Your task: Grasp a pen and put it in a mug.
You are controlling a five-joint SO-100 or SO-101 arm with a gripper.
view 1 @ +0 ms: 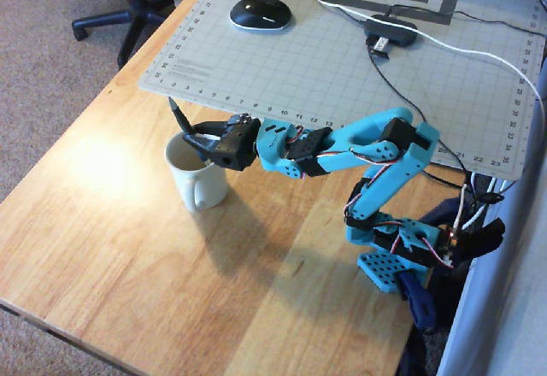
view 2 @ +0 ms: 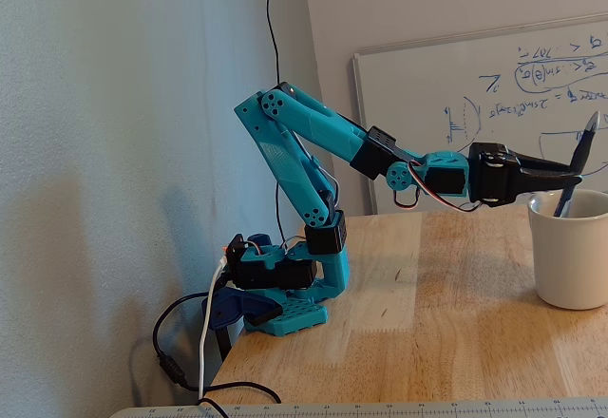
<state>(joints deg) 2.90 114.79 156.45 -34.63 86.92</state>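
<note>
The cream-white mug (view 1: 205,190) stands on the wooden table, handle toward the near edge; in the fixed view it (view 2: 570,266) is at the far right. My gripper (view 1: 192,134) reaches over the mug's rim and is shut on the dark pen (view 1: 178,114). The pen is tilted, with its upper end sticking up past the jaws and its lower end inside the mug's mouth. In the fixed view the gripper (view 2: 573,175) holds the pen (view 2: 586,142) just above the rim, and the lower tip shows against the mug's inner wall.
A grey cutting mat (view 1: 342,68) covers the far half of the table, with a black mouse (view 1: 260,12), a USB hub (view 1: 391,32) and a white cable on it. The arm's base (view 1: 402,248) is clamped at the right edge. An office chair (view 1: 120,8) stands beyond the left edge.
</note>
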